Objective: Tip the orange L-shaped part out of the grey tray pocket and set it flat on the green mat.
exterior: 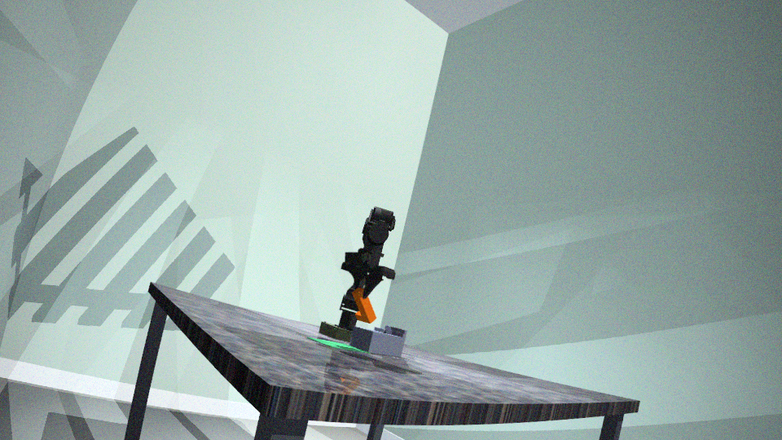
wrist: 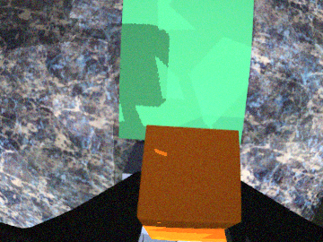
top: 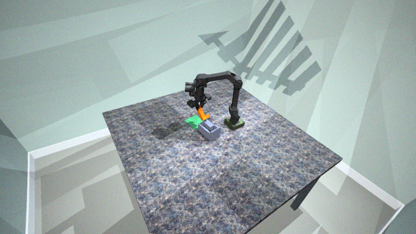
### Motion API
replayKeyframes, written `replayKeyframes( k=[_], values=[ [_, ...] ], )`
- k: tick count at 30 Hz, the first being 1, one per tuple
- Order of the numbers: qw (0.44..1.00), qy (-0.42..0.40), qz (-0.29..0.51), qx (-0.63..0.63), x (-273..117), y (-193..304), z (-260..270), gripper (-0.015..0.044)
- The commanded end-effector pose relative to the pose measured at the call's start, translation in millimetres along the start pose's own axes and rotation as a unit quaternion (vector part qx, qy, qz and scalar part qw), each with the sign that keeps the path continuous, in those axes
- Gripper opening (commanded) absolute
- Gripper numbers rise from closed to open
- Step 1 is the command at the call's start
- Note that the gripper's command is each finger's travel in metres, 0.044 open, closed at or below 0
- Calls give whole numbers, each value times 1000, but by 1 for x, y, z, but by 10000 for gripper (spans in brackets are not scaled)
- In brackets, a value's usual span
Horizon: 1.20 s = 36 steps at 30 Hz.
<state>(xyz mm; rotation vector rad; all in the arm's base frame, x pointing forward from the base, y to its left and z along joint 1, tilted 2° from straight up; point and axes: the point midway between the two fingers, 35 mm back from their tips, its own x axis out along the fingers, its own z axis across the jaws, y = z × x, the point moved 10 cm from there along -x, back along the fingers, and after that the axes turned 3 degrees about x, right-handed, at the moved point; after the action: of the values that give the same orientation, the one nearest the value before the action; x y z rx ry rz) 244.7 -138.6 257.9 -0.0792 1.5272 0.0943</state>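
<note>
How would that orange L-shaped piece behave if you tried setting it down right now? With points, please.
The orange part [top: 200,113] [exterior: 365,306] [wrist: 190,175] looks stiff, since it hangs from the gripper [top: 199,107] [exterior: 361,291] without sagging. Held steeply tilted, it would probably tip over if released now. Its flat faces suggest it would then settle rather than roll.

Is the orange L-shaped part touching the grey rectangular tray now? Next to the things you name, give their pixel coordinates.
Apart: the exterior view shows a gap between the orange L-shaped part [top: 201,113] [exterior: 366,307] [wrist: 190,177] and the grey tray [top: 209,133] [exterior: 377,342].
</note>
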Motion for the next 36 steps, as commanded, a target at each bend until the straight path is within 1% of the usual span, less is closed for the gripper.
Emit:
replayKeyframes(
  k=[1, 11, 18, 36],
  values=[
    [1000, -2, 1, -1, 0, -19, 0, 0],
    [1000, -2, 0, -1, 0, -58, -1, 0],
    [1000, -2, 0, -1, 2, -59, -1, 0],
    [1000, -2, 0, -1, 30, -59, -1, 0]
  ],
)
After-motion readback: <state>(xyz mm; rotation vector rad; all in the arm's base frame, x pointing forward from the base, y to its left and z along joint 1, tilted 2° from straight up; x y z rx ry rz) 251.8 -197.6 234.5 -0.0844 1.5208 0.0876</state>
